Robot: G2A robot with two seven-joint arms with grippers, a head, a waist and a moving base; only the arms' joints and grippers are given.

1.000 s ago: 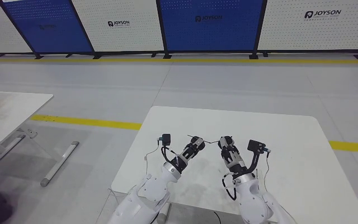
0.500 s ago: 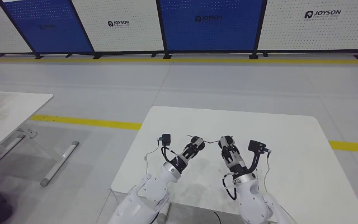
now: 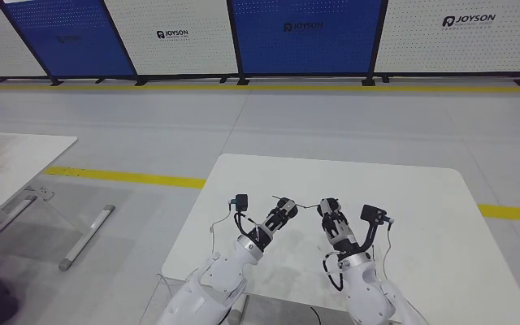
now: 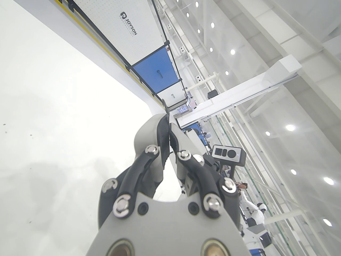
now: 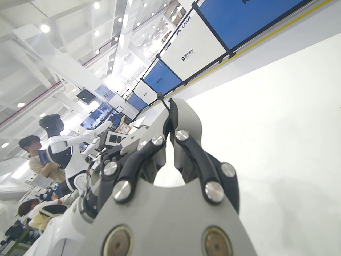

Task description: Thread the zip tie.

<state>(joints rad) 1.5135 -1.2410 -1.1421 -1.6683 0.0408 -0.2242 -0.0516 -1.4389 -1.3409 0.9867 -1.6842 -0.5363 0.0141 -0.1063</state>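
A thin black zip tie spans the small gap between my two grippers above the near part of the white table. My left gripper is shut on one end of it; in the left wrist view a short black tip sticks out past the closed fingers. My right gripper is shut on the other end; in the right wrist view the strip's small square head pokes out beyond the closed fingertips. Both grippers point away from me, close together, tips nearly level.
The table's left edge lies close to the left arm. A second white table stands off to the left across the floor. Blue and white panels line the far side of the room.
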